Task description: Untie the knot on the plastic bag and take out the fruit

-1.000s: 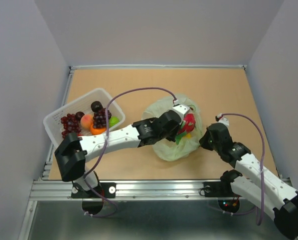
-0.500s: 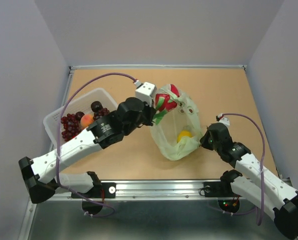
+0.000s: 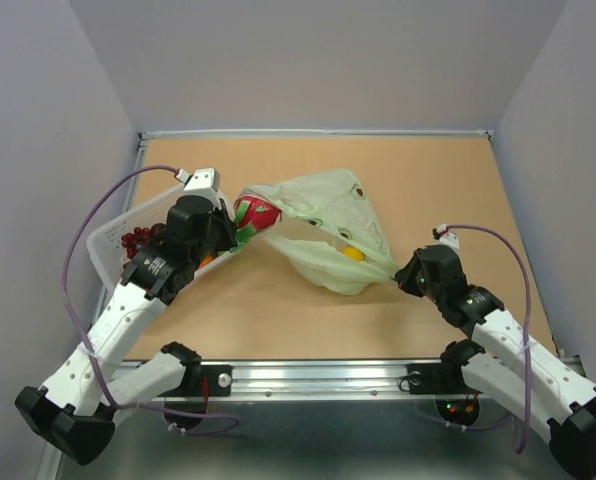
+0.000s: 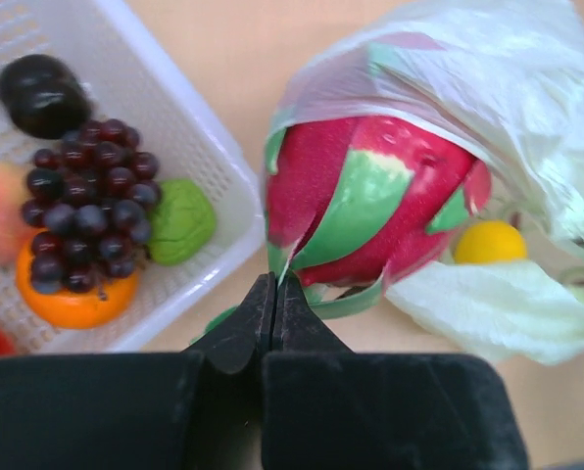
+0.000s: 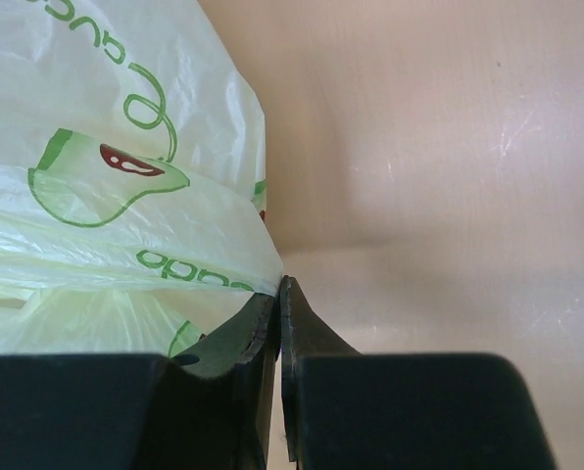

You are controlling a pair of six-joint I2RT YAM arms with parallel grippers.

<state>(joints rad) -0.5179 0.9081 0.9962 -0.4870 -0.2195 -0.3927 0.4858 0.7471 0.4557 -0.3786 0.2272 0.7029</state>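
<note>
Your left claw (image 4: 275,294), clamped on dragon fruit (image 4: 370,201), dragged it beside basket (image 4: 209,157), lemon (image 4: 488,242) in plastic bag (image 3: 328,205), right claw (image 5: 278,294) pinching bag edge

A tan board table (image 3: 458,180) lies under the fingers (image 5: 307,338). A thin metal strip (image 3: 318,132) edges its far side and a slotted aluminium rail (image 3: 318,375) its near side. Plain pale grey walls (image 3: 318,60) rise beyond the fingers and on both sides. The light is soft and even.
</note>
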